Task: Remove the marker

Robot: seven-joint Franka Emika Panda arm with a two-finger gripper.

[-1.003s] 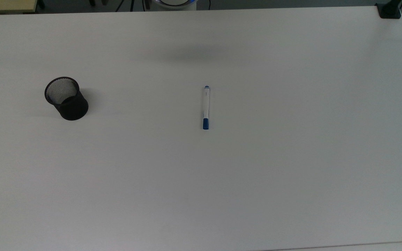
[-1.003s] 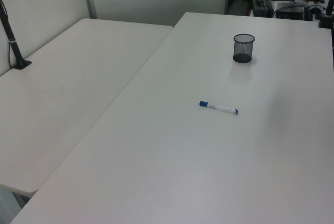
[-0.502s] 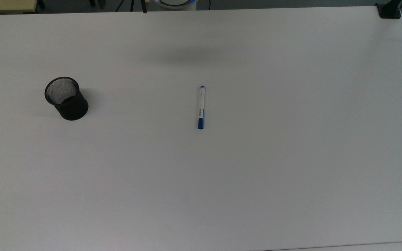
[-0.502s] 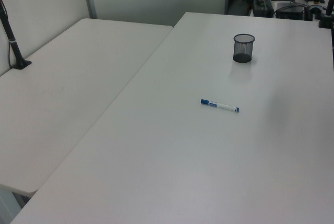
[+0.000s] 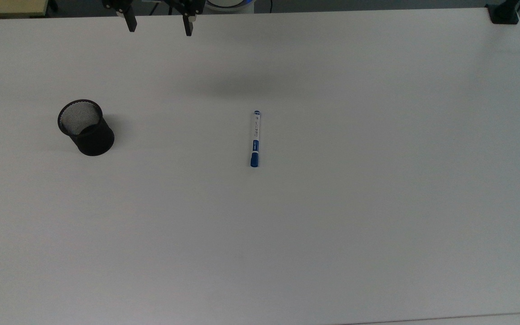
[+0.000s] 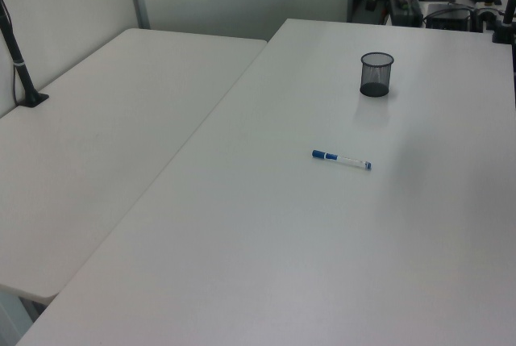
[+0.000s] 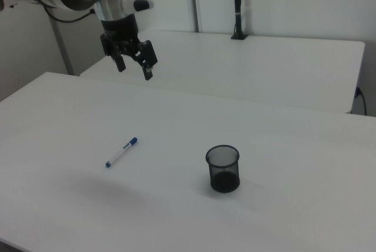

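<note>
The marker (image 5: 255,138) lies flat on the white table, white barrel with a blue cap toward the top view's bottom. It also shows as the marker (image 6: 342,160) and the marker (image 7: 121,151). The black mesh cup (image 5: 86,127) stands upright far to the top view's left of it, seen too as the mesh cup (image 6: 376,74) and the mesh cup (image 7: 223,168). My gripper (image 5: 158,26) hangs high at the top view's upper edge, open and holding nothing. In the right view the gripper (image 7: 134,71) is well above and behind the marker.
A second white table (image 6: 105,120) adjoins on the left view's left. A black post clamp (image 5: 503,13) sits at the table's far corner on the top view's right. The table (image 5: 332,225) spreads wide around the marker.
The marker has rolled a little toward the top view's left, turning its label up. My gripper's fingers have come into the top view at its upper edge.
</note>
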